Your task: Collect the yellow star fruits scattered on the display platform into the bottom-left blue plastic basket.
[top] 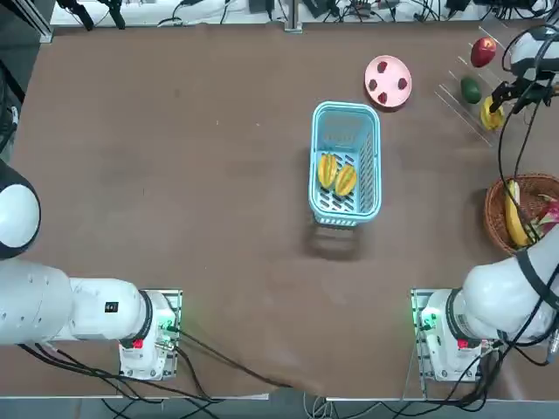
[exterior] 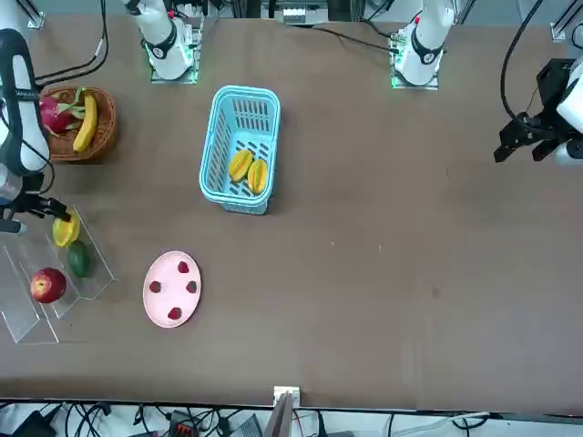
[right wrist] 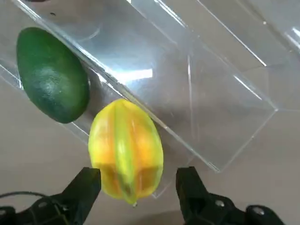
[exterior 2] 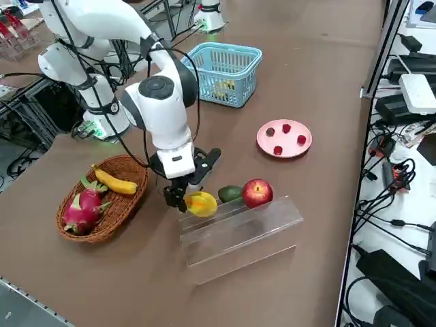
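One yellow star fruit (right wrist: 125, 150) lies at the end of the clear display platform (right wrist: 211, 93), next to a green avocado (right wrist: 52, 75). My right gripper (right wrist: 139, 177) is down at it, open, one finger on each side of the fruit with a small gap on both sides. The right side view shows the same star fruit (exterior 2: 201, 203) under the gripper (exterior 2: 184, 197) at the platform's (exterior 2: 238, 231) near end. Two more star fruits (top: 336, 175) lie side by side inside the blue plastic basket (top: 346, 113) at mid-table.
A red apple (exterior 2: 257, 193) sits beside the avocado (exterior 2: 230, 193) on the platform. A pink plate (exterior 2: 289, 139) with small red pieces lies beyond it. A brown wicker basket (exterior 2: 102, 228) holding a banana and a dragon fruit stands close to the arm.
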`<action>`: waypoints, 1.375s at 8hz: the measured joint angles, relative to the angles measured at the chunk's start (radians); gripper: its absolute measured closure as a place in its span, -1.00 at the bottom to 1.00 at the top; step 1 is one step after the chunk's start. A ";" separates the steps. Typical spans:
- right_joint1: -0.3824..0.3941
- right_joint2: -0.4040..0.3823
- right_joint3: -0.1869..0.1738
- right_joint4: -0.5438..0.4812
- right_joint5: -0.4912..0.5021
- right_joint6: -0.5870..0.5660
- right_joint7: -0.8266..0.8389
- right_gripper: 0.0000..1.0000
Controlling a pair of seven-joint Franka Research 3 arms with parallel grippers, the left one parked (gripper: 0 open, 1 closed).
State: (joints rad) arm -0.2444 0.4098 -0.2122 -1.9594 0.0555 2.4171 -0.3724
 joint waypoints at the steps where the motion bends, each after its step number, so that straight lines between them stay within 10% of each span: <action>1: 0.000 0.002 0.001 0.002 0.001 0.002 0.000 -0.93; 3: 0.000 0.003 0.004 0.009 0.002 0.002 0.000 -0.67; 5: 0.000 0.004 0.005 0.011 0.003 0.002 0.000 0.13; 11: 0.001 0.012 0.010 0.020 0.007 -0.004 -0.006 0.55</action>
State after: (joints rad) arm -0.2435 0.4221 -0.2023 -1.9394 0.0626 2.4130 -0.3788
